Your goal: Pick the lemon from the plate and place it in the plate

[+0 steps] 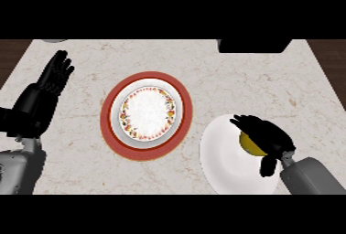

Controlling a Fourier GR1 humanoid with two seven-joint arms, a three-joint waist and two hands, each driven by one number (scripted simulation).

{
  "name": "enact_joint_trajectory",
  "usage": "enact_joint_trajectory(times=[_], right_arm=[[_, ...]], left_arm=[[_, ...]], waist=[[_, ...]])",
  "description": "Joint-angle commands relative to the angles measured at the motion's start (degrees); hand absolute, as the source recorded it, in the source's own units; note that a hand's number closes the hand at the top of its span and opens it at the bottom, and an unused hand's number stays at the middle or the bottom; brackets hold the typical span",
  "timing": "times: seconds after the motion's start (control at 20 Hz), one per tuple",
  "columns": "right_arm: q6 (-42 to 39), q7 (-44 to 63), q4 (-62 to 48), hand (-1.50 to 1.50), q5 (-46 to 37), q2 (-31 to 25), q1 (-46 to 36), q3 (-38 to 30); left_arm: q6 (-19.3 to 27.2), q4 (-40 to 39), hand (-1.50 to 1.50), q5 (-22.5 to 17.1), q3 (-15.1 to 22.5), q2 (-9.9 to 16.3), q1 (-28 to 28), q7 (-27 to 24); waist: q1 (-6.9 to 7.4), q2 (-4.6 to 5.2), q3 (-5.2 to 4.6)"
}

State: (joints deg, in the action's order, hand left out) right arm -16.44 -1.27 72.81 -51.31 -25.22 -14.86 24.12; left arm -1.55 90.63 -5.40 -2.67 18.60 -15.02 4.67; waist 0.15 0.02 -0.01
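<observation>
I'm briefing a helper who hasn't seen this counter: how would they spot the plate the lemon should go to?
On the marble counter, look at the middle. The red-rimmed plate there has a floral ring, unlike the plain white plate at its right, where the right hand covers the lemon.

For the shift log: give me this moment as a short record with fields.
surface: marble counter
white plate: plain white plate, at the right, near the front edge
lemon: lemon on the white plate, mostly hidden by the hand
right hand: right hand open over the lemon
red-rimmed plate: red-rimmed plate with a floral ring, mid-counter, nothing on it
left hand: left hand open, fingers up, resting at the left
task state: lemon not yet moved to the red-rimmed plate
</observation>
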Motion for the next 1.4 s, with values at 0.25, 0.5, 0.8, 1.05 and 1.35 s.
enact_joint_trajectory(times=[0.25,0.5,0.8,1.05,1.35], right_arm=[[14.4,-7.7,-4.8,1.50,-3.2,5.3,-3.2,-3.4],[18.0,11.4,-0.8,1.50,-5.2,6.0,8.5,-9.2],[23.9,30.1,7.0,1.50,-9.2,5.3,22.7,-16.2],[26.6,40.8,28.6,1.50,-17.3,10.9,33.3,-9.5],[24.9,46.0,48.5,1.50,-27.7,17.3,36.7,5.3]], left_arm=[[-1.4,2.6,0.00,0.5,-0.9,0.3,3.0,0.6],[-0.1,2.0,0.00,0.0,-3.1,0.9,1.4,2.1],[1.1,3.1,0.00,-0.1,-5.4,2.1,3.2,3.4],[0.2,3.6,0.00,0.5,-3.6,1.0,5.0,1.9],[-1.0,4.1,0.00,0.5,-1.7,0.0,4.2,1.5]], waist=[[0.28,0.00,0.04],[-3.79,-0.83,-0.15],[-7.82,-2.06,-0.45],[-4.99,-1.33,-0.37],[-1.79,-0.67,-0.17]])
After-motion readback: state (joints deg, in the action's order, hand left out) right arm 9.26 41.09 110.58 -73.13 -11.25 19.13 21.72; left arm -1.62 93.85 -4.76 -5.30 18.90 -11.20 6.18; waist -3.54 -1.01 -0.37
